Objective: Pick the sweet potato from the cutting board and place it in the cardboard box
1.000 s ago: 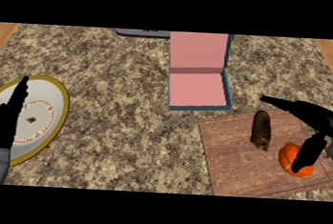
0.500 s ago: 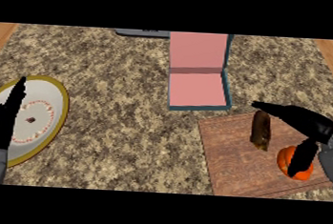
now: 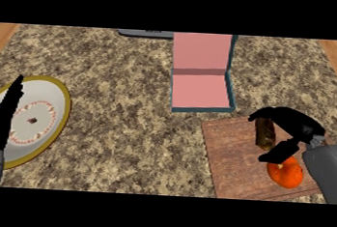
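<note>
Entry, right hand (image 3: 293, 126): has come in from the board's right side over the last second and now sits over the sweet potato (image 3: 265, 134). Its fingers (image 3: 265, 114), spread wide before, are now hooked over the potato's far end. The thumb (image 3: 280, 152) reaches to the near end, so the potato is pinched lengthwise between them.

Entry, sweet potato: dark brown, lying lengthwise on the right half of the cutting board (image 3: 233, 157), in the same spot as before and not lifted as far as can be seen.

Entry, orange fruit (image 3: 286, 174): on the board, just beside the thumb.

Entry, cardboard box (image 3: 200, 85): open, pink inside, teal-sided, on the desk (image 3: 123, 79) just beyond the board's far left corner.

Entry, left hand (image 3: 1, 123): resting open at the left edge over the plate (image 3: 47, 104), unchanged.

Status, as judged: the grasp is closing. The lift and the carry to the box remain.
</note>
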Robot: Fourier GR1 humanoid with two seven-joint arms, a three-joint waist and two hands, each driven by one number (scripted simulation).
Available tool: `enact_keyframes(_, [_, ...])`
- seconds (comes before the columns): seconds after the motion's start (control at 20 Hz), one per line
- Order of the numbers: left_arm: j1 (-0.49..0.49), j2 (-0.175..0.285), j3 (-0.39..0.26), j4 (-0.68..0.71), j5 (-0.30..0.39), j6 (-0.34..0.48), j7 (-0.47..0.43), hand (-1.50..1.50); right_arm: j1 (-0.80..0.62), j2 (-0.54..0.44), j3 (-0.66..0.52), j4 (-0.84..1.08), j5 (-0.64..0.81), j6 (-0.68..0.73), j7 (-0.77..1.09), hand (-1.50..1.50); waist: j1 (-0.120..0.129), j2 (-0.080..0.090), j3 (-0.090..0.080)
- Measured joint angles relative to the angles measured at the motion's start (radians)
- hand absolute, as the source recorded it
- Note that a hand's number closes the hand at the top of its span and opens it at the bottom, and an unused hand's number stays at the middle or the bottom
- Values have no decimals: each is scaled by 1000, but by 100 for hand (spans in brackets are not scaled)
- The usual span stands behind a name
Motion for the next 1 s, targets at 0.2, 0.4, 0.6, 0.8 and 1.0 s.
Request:
enact_keyframes(0.2, [5,-21,-4,9,-16,7,-15,0,-10,22,-11,43,63,-137,-45,150,1,0,0])
enact_keyframes(0.4, [6,-26,4,5,-24,2,-7,0,-39,47,-27,103,120,-247,-75,150,2,1,0])
enact_keyframes(0.6, [18,-32,10,-2,-30,5,-6,0,-28,61,-62,65,150,-319,5,150,-10,-1,2])
enact_keyframes(0.8, [34,-26,30,4,-28,17,-4,0,53,115,-136,3,180,-426,253,150,-53,-14,0])
enact_keyframes(1.0, [55,-22,40,2,-28,20,-2,0,130,160,-163,-123,263,-521,501,150,-77,-23,-2])
